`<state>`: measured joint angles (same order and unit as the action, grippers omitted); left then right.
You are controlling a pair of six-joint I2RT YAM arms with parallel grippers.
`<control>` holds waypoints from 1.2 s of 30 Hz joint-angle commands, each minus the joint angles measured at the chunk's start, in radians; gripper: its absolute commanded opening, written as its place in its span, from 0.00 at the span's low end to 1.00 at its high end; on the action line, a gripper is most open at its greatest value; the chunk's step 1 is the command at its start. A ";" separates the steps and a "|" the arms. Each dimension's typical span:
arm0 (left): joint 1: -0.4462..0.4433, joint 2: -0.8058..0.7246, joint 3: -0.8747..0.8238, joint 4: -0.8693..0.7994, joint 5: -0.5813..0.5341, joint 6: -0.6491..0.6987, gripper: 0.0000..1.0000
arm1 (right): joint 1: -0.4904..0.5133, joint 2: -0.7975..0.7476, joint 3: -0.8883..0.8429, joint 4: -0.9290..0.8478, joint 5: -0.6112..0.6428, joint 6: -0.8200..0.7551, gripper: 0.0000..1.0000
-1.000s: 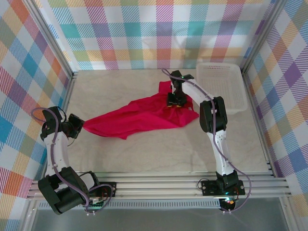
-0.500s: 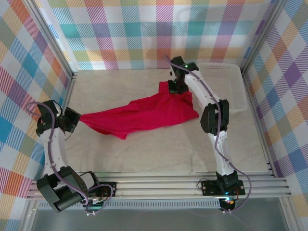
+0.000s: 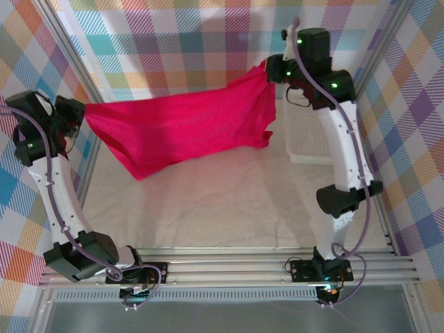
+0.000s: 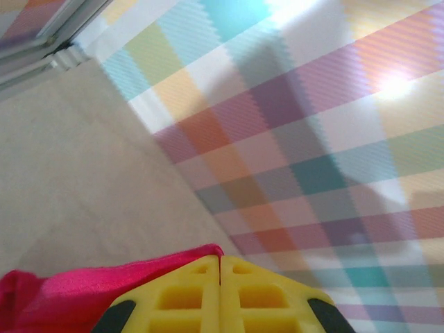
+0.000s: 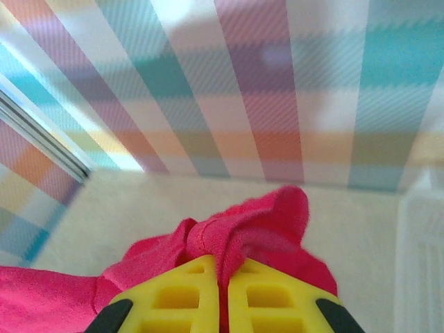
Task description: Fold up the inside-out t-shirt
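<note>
The inside-out t-shirt [image 3: 187, 125] is bright red and hangs stretched in the air between both arms, high above the table. At its left corner my left gripper [image 3: 82, 114] is shut on the cloth; the left wrist view has red fabric [image 4: 104, 284] pinched between the yellow fingers [image 4: 187, 295]. My right gripper [image 3: 272, 68] is shut on the shirt's right corner, where a bunched red fold [image 5: 257, 222] rises out of the closed yellow fingers [image 5: 267, 295]. The lower edge sags toward the left.
A white mesh basket [image 3: 305, 135] stands at the back right of the beige table [image 3: 208, 208], partly behind my right arm. Plaid walls enclose the table on three sides. A metal rail [image 3: 222, 267] runs along the near edge.
Both arms have risen and spread apart, lifting the shirt off the table until it hangs stretched between them. The right gripper closed on the shirt's far corner after the left one had closed.
</note>
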<state>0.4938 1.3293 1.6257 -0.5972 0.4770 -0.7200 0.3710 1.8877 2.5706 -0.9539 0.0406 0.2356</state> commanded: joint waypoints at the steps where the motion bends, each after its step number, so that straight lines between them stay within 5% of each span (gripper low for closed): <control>1: 0.025 0.031 0.141 -0.008 0.023 -0.032 0.00 | -0.015 -0.063 -0.027 0.139 -0.035 0.031 0.00; 8: 0.069 0.106 0.422 -0.023 0.064 -0.089 0.00 | -0.037 -0.183 -0.001 0.222 -0.060 0.013 0.00; 17: 0.087 0.060 0.512 -0.035 0.086 -0.104 0.00 | -0.037 -0.326 -0.102 0.244 -0.105 0.005 0.00; 29: 0.093 -0.071 0.480 -0.055 0.025 -0.108 0.00 | -0.037 -0.451 -0.218 0.287 -0.117 -0.010 0.00; 36: 0.083 -0.054 0.230 0.100 0.095 -0.197 0.00 | -0.037 -0.329 -0.242 0.287 -0.159 0.000 0.00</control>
<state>0.5682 1.2259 1.9476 -0.5861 0.5434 -0.8627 0.3401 1.4860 2.3436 -0.7151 -0.0891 0.2459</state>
